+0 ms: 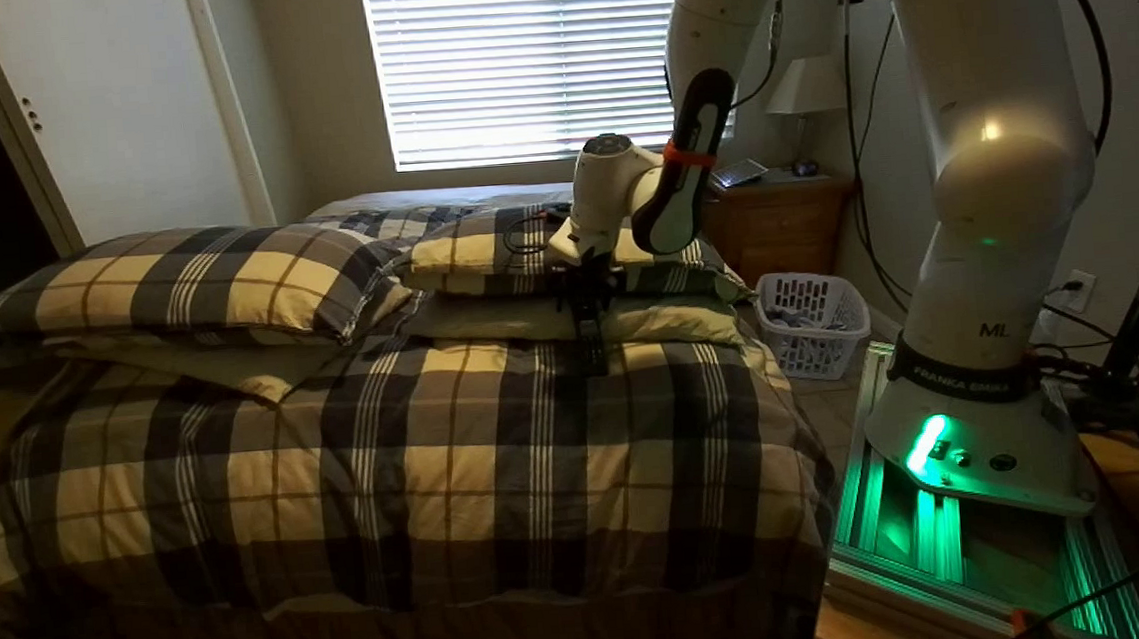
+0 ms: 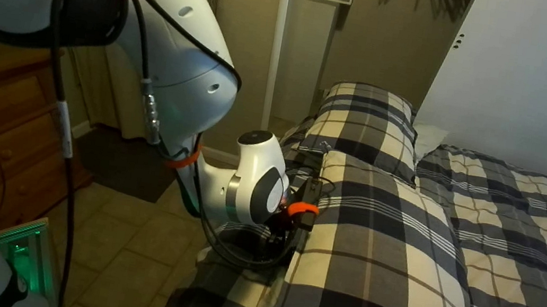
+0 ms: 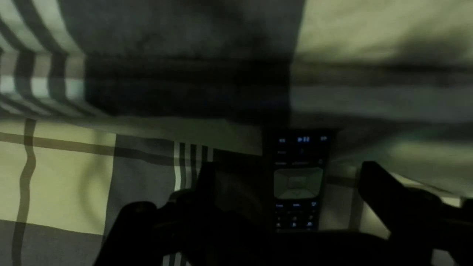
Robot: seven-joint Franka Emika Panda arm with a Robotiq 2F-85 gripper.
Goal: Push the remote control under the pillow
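Note:
The remote control [image 3: 298, 183] is a slim black oblong with pale button marks and a grey centre pad. In the wrist view it lies lengthwise between the two fingers, with space on its right side. Its far end reaches the shadow below the plaid pillow [image 3: 184, 37]; its near end is hidden by the gripper. The pillow shows in both exterior views [image 1: 484, 250] [image 2: 387, 255]. My gripper [image 3: 286, 173] is open around the remote, at the pillow's front edge. In an exterior view the gripper [image 1: 589, 353] points down at the bed, too dark to separate from the remote.
A pale pillow [image 1: 489, 320] lies under the plaid one. A puffier plaid pillow [image 1: 216, 284] sits beside it. The plaid bedcover [image 1: 460, 467] spreads in front. A white laundry basket [image 1: 811, 328] and a wooden nightstand [image 1: 783, 224] stand beyond the bed's side.

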